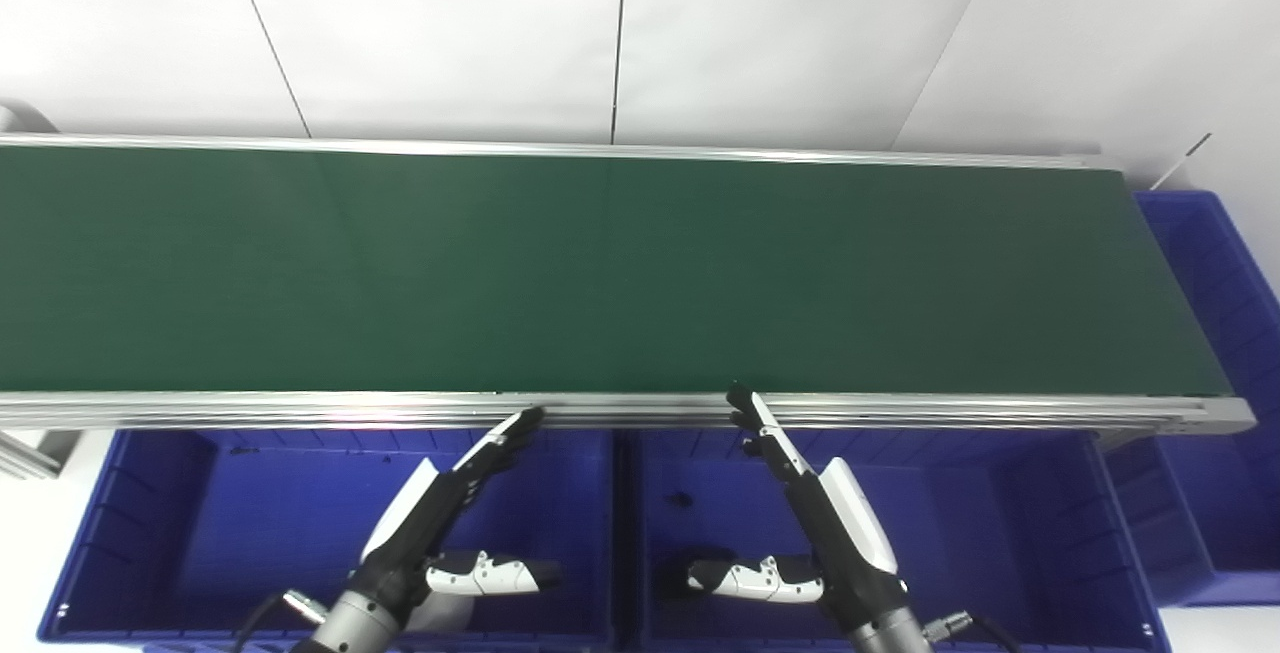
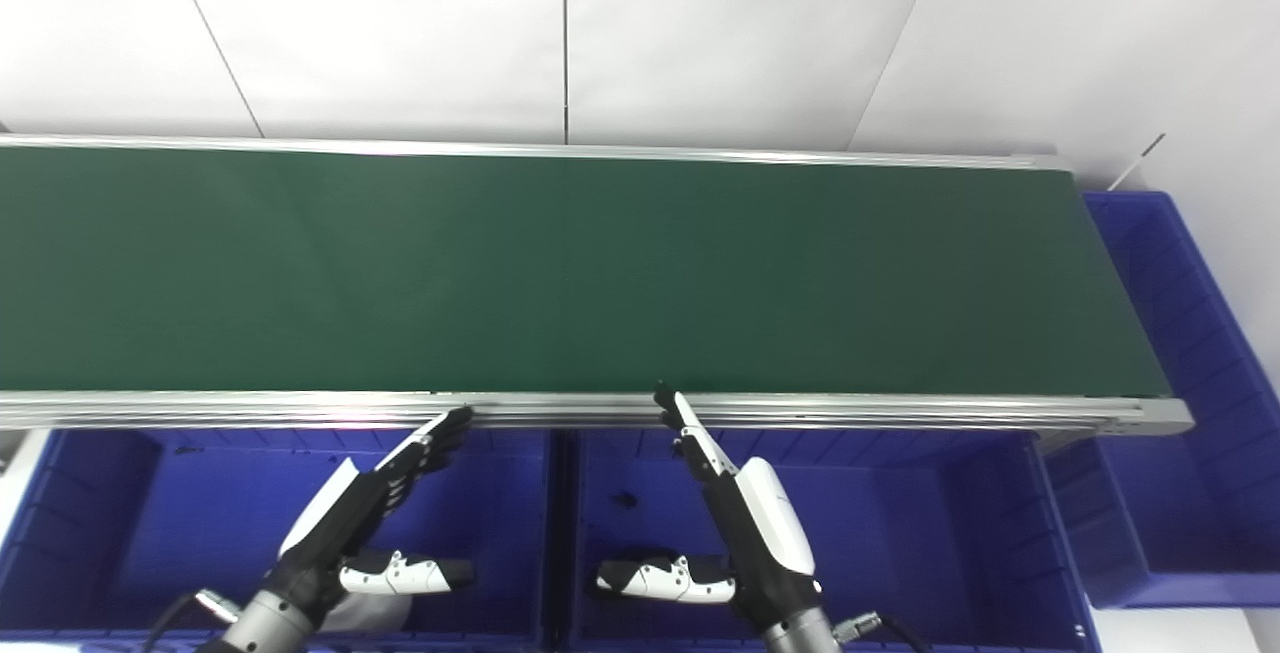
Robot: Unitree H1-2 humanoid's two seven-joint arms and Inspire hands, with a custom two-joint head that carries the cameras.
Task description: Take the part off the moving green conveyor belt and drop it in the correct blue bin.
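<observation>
1. Left hand [image 1: 455, 513] is open, fingers straight, thumb spread, holding nothing, above the left blue bin [image 1: 150, 533].
2. Right hand [image 1: 810, 508] likewise, above the middle blue bin [image 1: 1020, 533].
3. Green conveyor belt [image 1: 600, 273] lies just beyond both fingertips; no part shows on it.

You have one green conveyor belt [image 1: 600, 273] running across the view, and three blue bins: a left bin [image 1: 200, 523] and a middle bin [image 1: 1000, 523] below the belt, a third bin [image 1: 1215, 263] at its right end. Two hands show, left hand [image 1: 450, 523] and right hand [image 1: 810, 523]. One small dark speck [image 1: 681, 499] lies in the middle bin, possibly a part.
</observation>
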